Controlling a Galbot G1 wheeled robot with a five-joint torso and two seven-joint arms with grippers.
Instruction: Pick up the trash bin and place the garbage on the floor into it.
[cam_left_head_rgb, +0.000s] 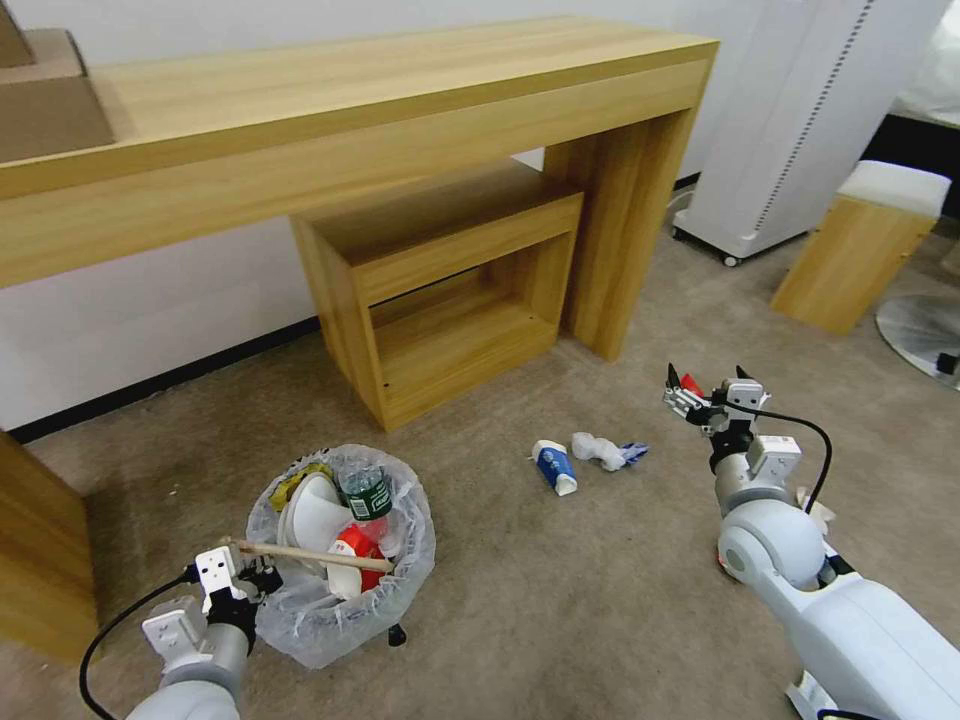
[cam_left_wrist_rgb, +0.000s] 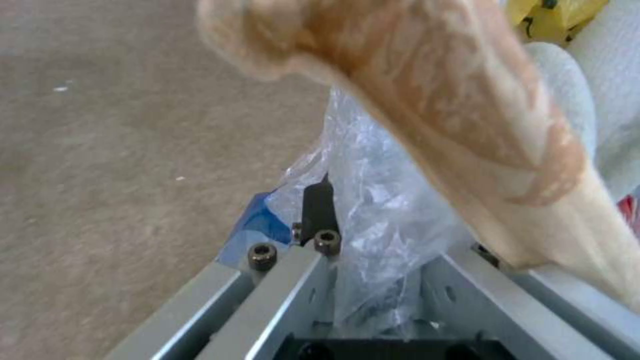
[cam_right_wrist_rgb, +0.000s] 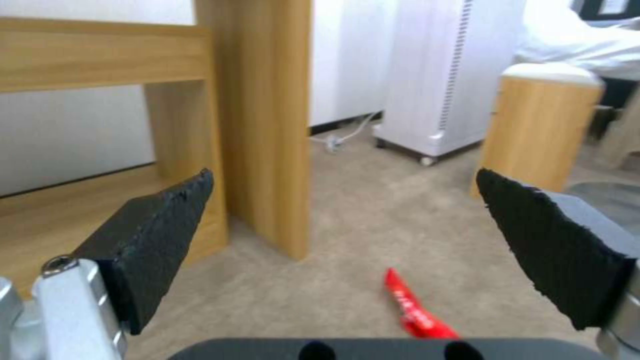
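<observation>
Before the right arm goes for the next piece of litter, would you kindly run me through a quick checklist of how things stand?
1. Left gripper holds the trash bin by its bagged rim: ok.
2. Right gripper open and empty: ok.
3. Red wrapper lies on the floor just ahead of the open fingers: ok.
4. Paper cup and crumpled tissue in the bin: not ok.
5. Wooden stick fully inside the bin: not ok, it lies across the rim.
6. Room left in the bin: cannot tell.
</observation>
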